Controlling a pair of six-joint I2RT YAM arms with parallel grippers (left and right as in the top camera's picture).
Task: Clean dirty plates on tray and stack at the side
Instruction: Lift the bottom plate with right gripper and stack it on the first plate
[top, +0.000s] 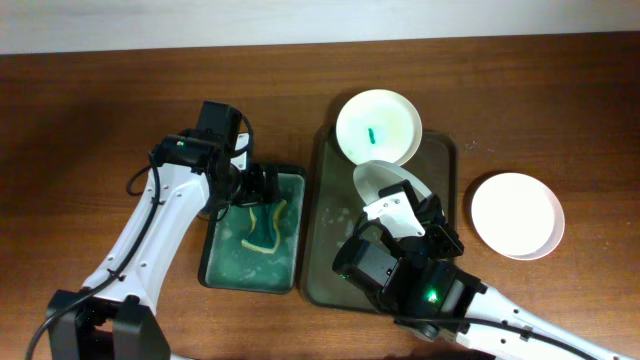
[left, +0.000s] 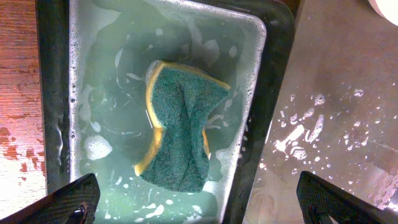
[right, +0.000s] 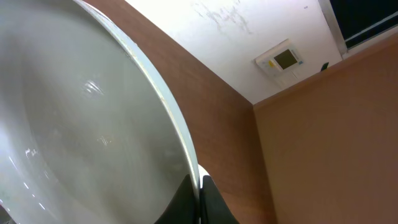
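The dark tray (top: 330, 280) lies in the middle. A white plate with a green smear (top: 378, 127) sits at its far end. My right gripper (top: 400, 205) is shut on the rim of a second white plate (top: 380, 182) and holds it tilted up above the tray; in the right wrist view the plate (right: 81, 124) fills the left side and the fingers (right: 200, 193) pinch its edge. A third white plate (top: 517, 214) lies on the table at the right. My left gripper (left: 199, 202) is open above the yellow-green sponge (left: 180, 127) in the tub.
The green tub (top: 252, 243) of soapy water stands left of the tray, its rim (left: 249, 124) next to the wet tray floor (left: 336, 106). Bare wooden table lies around them.
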